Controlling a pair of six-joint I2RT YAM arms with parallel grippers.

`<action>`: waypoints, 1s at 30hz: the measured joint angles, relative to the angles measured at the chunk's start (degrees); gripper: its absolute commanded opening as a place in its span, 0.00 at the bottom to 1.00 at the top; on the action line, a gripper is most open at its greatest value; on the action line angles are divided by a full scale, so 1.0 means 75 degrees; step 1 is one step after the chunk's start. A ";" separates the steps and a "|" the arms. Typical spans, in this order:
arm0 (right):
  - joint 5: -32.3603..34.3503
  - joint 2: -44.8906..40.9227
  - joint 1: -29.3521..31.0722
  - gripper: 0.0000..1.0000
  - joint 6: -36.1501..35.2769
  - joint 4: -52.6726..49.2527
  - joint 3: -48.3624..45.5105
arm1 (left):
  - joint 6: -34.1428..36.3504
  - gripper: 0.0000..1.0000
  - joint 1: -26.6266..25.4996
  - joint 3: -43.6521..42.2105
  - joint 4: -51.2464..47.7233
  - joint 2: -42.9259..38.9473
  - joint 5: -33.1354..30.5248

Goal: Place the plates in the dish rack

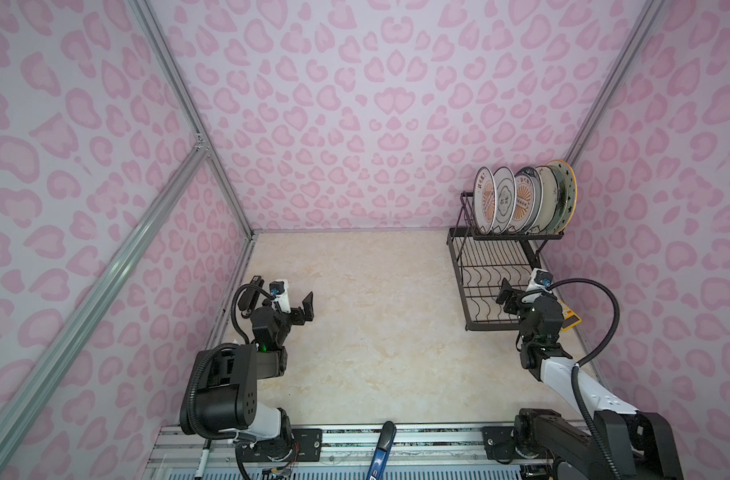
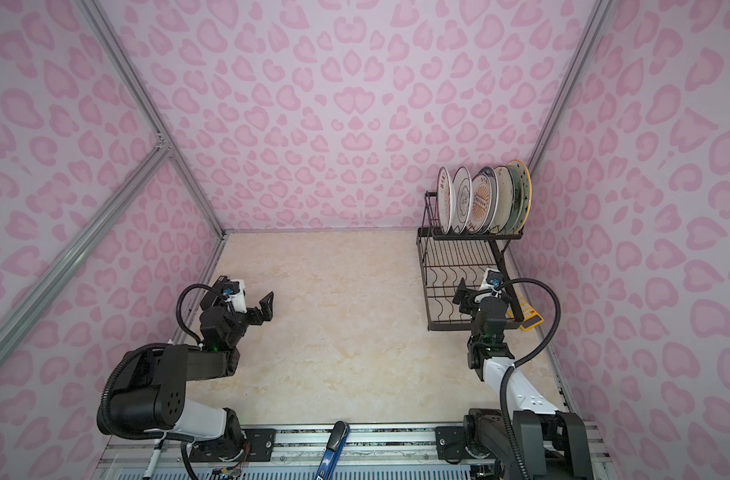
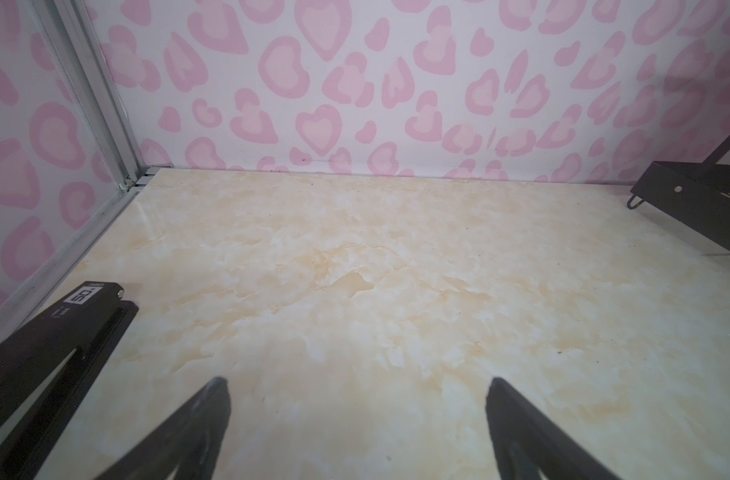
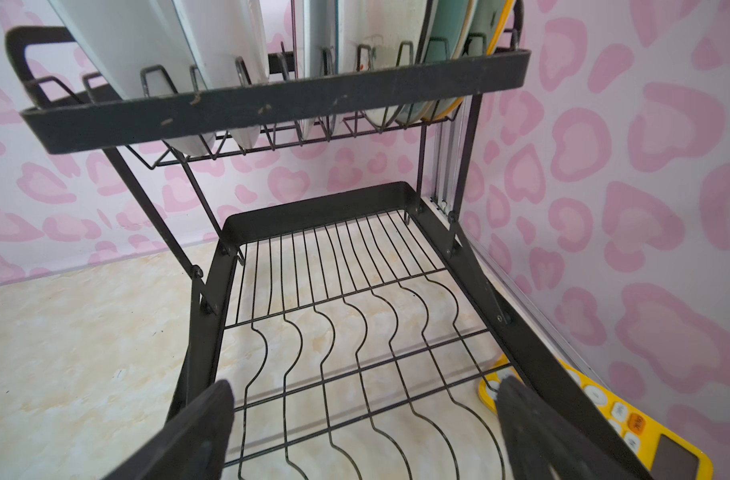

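Dish rack [image 1: 517,237]: black wire, two tiers, standing in the far right corner of the bench [image 1: 376,316], close against the back and right walls in both top views. The narrow upper tier carries the plates [image 1: 535,199] — all on edge in its slots, decorated faces turned toward the left, leaning slightly toward the right wall. They are packed so closely that an exact count cannot be made. From the left of the row: an orange-sunburst plate [image 1: 485,201] with dark characters on its white rim, a white emblem plate [image 1: 504,199] with a black motif at its centre, and a second sunburst plate [image 1: 526,205] with a dark rim showing just behind it. Then come a pale plate [image 1: 547,195] and, at the right end, a starry plate [image 1: 567,187], greenish with black stars and an orange rim. In the right wrist view the plates' lower edges hang through the upper tier's wires, and the tier's front bar shows chipped paint. The larger lower tier has straight wires at the back and wavy slot wires at the front; the bench's cream marbling shows through them. Right tool [image 4: 365,388]: jaws spread wide, gripping nothing, held over the front part of the lower tier. A yellow calculator [image 4: 629,428] lies on the bench just beside the rack's right rail. Left tool [image 3: 357,388]: jaws likewise wide apart, holding nothing, over bare bench on the left side — well apart from the rack.
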 measured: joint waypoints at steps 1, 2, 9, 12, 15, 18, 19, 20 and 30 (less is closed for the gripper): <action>0.0000 0.0020 0.0000 0.97 0.0000 0.0064 -0.0035 | 0.0012 0.98 -0.0009 0.0000 -0.0015 0.0000 -0.0029; 0.0017 0.0052 0.0000 0.97 0.0000 0.0105 -0.0073 | 0.0032 0.98 -0.0009 0.0003 -0.0029 0.0000 -0.0096; 0.0070 0.1000 -0.0073 0.97 -0.0026 0.1032 -0.0493 | 0.0055 0.98 -0.0035 0.0015 -0.0184 -0.0006 -0.0259; -0.0012 0.1731 -0.0082 0.97 -0.0090 0.1711 -0.0691 | 0.0058 0.98 -0.0047 0.0015 -0.0184 -0.0006 -0.0286; -0.0146 0.2381 -0.0102 0.97 -0.0134 0.2509 -0.0901 | 0.0058 0.98 -0.0052 0.0017 -0.0184 -0.0006 -0.0291; -0.0166 0.3104 -0.0111 0.99 -0.0318 0.3503 -0.0988 | 0.0061 0.98 -0.0058 0.0029 -0.0187 -0.0006 -0.0309; -0.0175 0.3354 -0.0114 0.99 -0.0382 0.3934 -0.0976 | 0.0061 0.98 -0.0067 0.0038 -0.0189 -0.0006 -0.0309; -0.0256 0.3442 -0.0122 0.99 -0.0411 0.3984 -0.0892 | 0.0061 0.98 -0.0067 0.0041 -0.0189 -0.0006 -0.0309; -0.0571 0.3535 0.0169 0.99 -0.0705 0.3182 -0.0254 | 0.0119 0.98 -0.0099 0.0044 -0.0210 -0.0006 -0.0364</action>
